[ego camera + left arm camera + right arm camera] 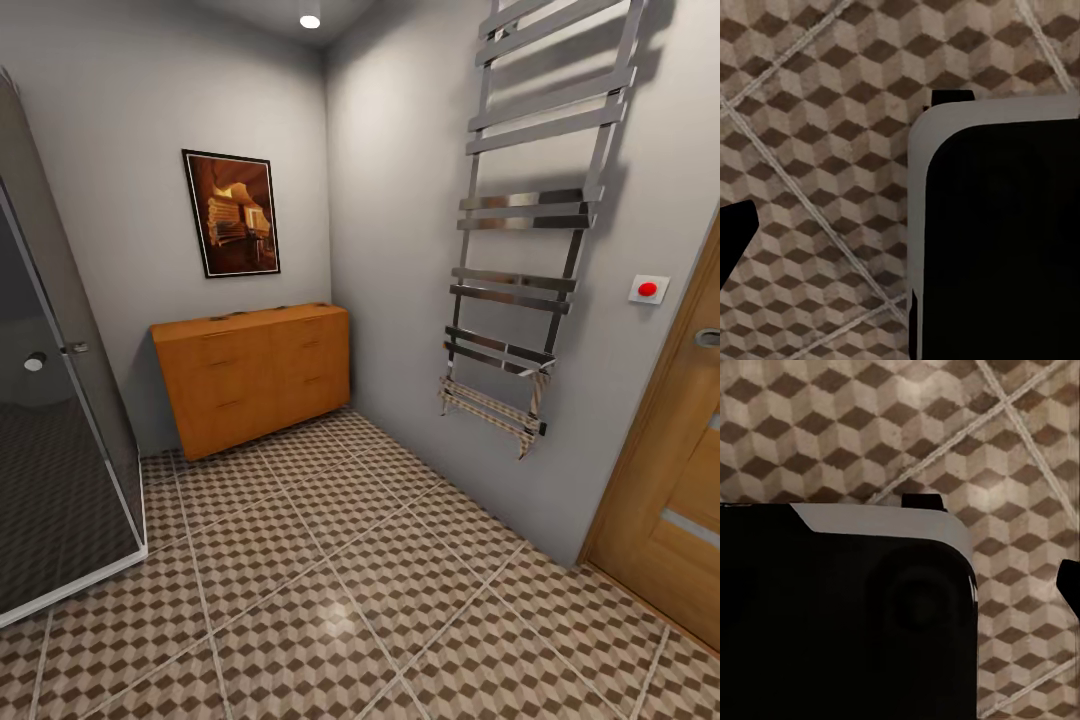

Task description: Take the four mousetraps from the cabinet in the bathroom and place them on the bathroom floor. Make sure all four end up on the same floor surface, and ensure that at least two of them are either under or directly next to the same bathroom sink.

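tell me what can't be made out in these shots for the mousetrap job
- Mousetraps: the small dark bumps on the cabinet top, head view, are too small to identify.
- Cabinet drawers: shut, contents hidden.
- Shower interior: dimmed behind the dark glass shower screen.
- Wooden door: cut off by the head view's right edge.
- Bathroom floor: partly covered by a dark robot part in both wrist views.

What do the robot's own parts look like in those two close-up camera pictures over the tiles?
In both wrist views a large black block with a rounded corner and a pale grey-white rim hangs over the cube-patterned brown, beige and white tiled floor. Small black pieces poke in at the picture edges. No cables or markings show.
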Motion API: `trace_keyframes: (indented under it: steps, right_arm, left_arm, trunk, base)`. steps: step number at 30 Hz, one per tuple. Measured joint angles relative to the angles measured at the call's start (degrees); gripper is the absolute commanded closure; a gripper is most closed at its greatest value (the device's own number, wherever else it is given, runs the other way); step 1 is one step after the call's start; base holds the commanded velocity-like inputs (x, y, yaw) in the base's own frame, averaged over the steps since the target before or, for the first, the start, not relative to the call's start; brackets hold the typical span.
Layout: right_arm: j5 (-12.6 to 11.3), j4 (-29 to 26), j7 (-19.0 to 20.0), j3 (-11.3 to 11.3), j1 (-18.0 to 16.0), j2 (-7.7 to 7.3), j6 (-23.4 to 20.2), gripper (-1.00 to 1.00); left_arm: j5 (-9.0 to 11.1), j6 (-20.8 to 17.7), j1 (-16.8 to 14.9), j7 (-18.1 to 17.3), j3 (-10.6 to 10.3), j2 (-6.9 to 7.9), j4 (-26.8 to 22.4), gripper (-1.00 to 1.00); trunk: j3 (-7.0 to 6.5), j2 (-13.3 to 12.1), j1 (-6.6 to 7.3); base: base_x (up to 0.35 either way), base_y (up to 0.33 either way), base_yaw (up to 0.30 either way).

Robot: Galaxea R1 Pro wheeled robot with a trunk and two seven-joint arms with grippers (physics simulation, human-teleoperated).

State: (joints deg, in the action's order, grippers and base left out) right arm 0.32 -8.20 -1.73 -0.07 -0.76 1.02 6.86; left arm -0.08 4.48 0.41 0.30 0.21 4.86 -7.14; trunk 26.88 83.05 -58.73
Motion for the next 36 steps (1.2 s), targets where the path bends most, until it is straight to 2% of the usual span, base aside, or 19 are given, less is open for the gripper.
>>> trace_keyframes:
  steps: [2, 3, 4, 5, 6, 7, 10, 15, 16, 20, 25, 31, 36]
  right_arm:
    - [0.0, -0.6, -0.6, 0.0, 0.0, 0.0, 0.6, -1.0]
    - [0.0, -4.6, -3.2, 0.0, 0.0, 0.08, 0.6, -1.0]
    - [0.0, -12.7, -3.6, 0.0, 0.0, 0.1, 0.5, -1.0]
    - [0.0, -24.0, -3.9, 0.0, 0.0, 0.14, 0.5, -1.0]
    - [0.1, -32.6, -4.1, 0.1, 0.0, 0.16, 0.5, -1.0]
    - [0.0, -33.5, -4.3, 0.0, -0.1, 0.22, 0.3, -1.0]
    - [0.0, -37.0, -4.6, 0.1, -0.6, 0.37, -1.0, -1.0]
    - [0.0, -40.5, -4.8, 0.2, -2.9, 0.61, -5.1, -1.0]
    - [0.0, -41.7, -4.8, 0.2, -5.6, 0.69, -8.4, -1.0]
    - [0.0, -42.4, -4.8, 0.2, -10.0, 0.73, -11.6, -1.0]
    - [-0.1, -42.6, -4.7, 0.4, -13.5, 0.9, -13.0, -1.0]
    - [0.2, -42.7, -4.5, 1.7, -15.0, 1.73, -13.2, -1.0]
    - [2.3, -43.0, -4.6, 3.0, -15.3, 2.05, -13.0, -1.0]
  left_arm:
    - [0.0, -0.6, 0.0, 0.0, 0.0, -0.01, -0.6, -1.0]
    - [0.0, -8.8, 0.0, 0.0, 0.0, -0.07, -5.6, -1.0]
    - [0.0, -10.3, 0.0, 0.0, 0.0, -0.08, -13.7, -1.0]
    - [0.0, -11.5, 0.0, 0.0, 0.0, -0.09, -25.0, -1.0]
    - [0.0, -12.6, -0.1, 0.0, 0.0, -0.09, -36.5, -1.0]
    - [0.0, -14.6, 0.0, 0.0, 0.0, -0.08, -40.5, -1.0]
    - [0.0, -17.2, 0.0, -0.1, 0.0, -0.06, -46.2, -1.0]
    - [-0.1, -18.6, 0.0, -0.1, 0.1, -0.03, -51.1, -1.0]
    - [-0.1, -18.9, -0.1, -0.1, 0.1, 0.02, -53.7, -1.0]
    - [-0.1, -19.1, -0.1, -0.1, 0.1, 0.04, -56.5, -1.0]
    - [-0.1, -19.2, -0.3, -0.1, 0.1, 0.05, -59.1, -1.0]
    - [-0.1, -19.3, -0.4, -0.1, 0.4, 0.05, -62.6, -1.0]
    - [-0.2, -19.2, -0.4, -0.1, 0.5, 0.07, -65.1, -1.0]
  trunk:
    - [0.0, 0.0, 0.0]
    - [0.0, 0.0, 0.0]
    - [0.0, 0.0, 0.0]
    - [0.0, 0.0, 0.0]
    - [-0.03, 0.0, 0.0]
    - [-0.01, 0.0, 0.0]
    - [-0.01, 0.0, 0.0]
    - [0.0, 0.0, 0.0]
    - [-0.01, 0.0, 0.0]
    - [-0.01, 0.0, 0.0]
    - [-0.01, 0.0, 0.0]
    - [-0.01, 0.0, 0.0]
    - [-0.01, 0.0, 0.0]
  base:
    - [0.0, 0.0, 0.0]
    - [0.0, 0.0, 0.0]
    - [0.0, 0.0, 0.0]
    - [0.0, 0.0, 0.0]
    - [0.0, 0.0, 0.0]
    - [0.0, 0.0, 0.0]
    - [0.0, 0.0, 0.0]
    - [0.0, 0.0, 0.0]
    - [0.0, 0.0, 0.0]
    - [0.0, 0.0, 0.0]
    - [0.0, 0.0, 0.0]
    - [0.0, 0.0, 0.0]
    - [0.0, 0.0, 0.0]
